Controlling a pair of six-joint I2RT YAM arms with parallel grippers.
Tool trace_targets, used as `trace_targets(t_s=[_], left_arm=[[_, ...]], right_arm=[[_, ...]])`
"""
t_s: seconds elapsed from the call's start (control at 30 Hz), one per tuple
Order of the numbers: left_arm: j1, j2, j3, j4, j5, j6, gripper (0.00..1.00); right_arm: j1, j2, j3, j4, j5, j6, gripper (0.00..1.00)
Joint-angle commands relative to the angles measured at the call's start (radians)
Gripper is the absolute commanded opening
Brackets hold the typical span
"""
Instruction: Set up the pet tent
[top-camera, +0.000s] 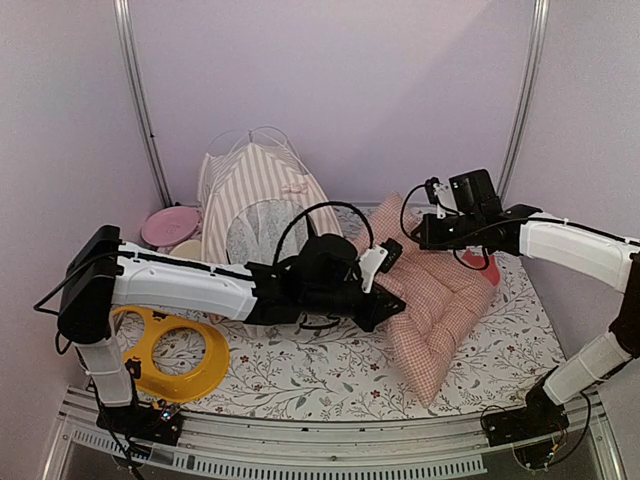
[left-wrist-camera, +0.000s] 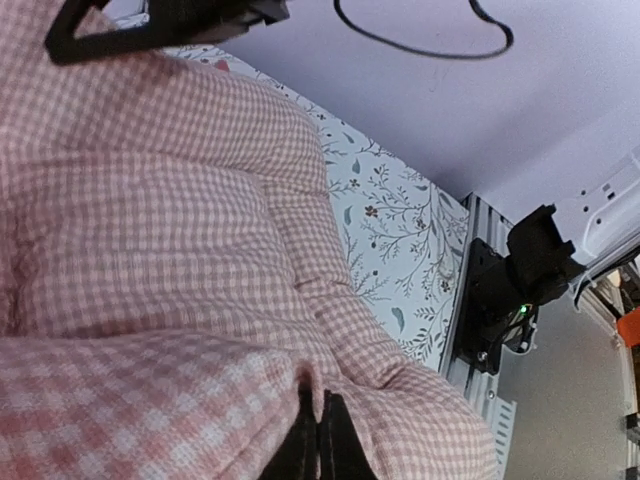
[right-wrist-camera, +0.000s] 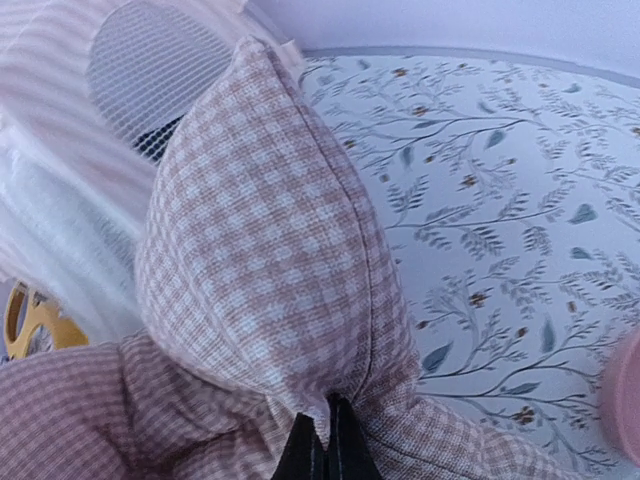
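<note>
Tent, top view: pet tent (top-camera: 258, 190) upright at back-left corner of table (top-camera: 300, 372), cushion (top-camera: 445, 300) just beside; open room mid-table toward near edge.
Left wrist: left gripper (left-wrist-camera: 318, 405) clamped on cushion fold.
Right wrist: right gripper (right-wrist-camera: 328, 410) pinching cushion corner; we fear thin bite slips, or swung cushion knocks tent.

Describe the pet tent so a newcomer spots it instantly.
Back left of the flowered table stands the pet tent, the tallest thing there. Only it is striped and domed with a mesh window; the cushion beside it is checked.
</note>
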Motion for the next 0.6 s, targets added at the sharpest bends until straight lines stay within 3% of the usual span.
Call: trace_targets(t_s=[0.0, 0.1, 0.23, 0.37, 0.43, 0.57], left_arm=[[0.021, -0.047, -0.052, 0.014, -0.071, -0.131, 0.00], [0.026, -0.052, -0.100, 0.039, -0.090, -0.177, 0.00], [0.046, -0.045, -0.148, 0.043, -0.099, -0.233, 0.00], [0.071, -0.014, -0.180, 0.072, -0.076, -0.273, 0.00], [0.077, 0.009, -0.180, 0.098, -0.045, -0.277, 0.00], [0.076, 0.055, -0.163, 0.114, -0.019, -0.267, 0.00]], right_arm=[[0.179, -0.035, -0.061, 0.028, -0.094, 0.050, 0.00], [0.251, -0.031, -0.145, 0.125, -0.180, 0.065, 0.00], [0.255, -0.037, -0.317, 0.275, -0.278, 0.094, 0.00], [0.256, -0.032, -0.417, 0.436, -0.402, 0.122, 0.07], [0.255, -0.021, -0.430, 0.471, -0.447, 0.134, 0.15], [0.254, -0.021, -0.429, 0.474, -0.461, 0.148, 0.43]])
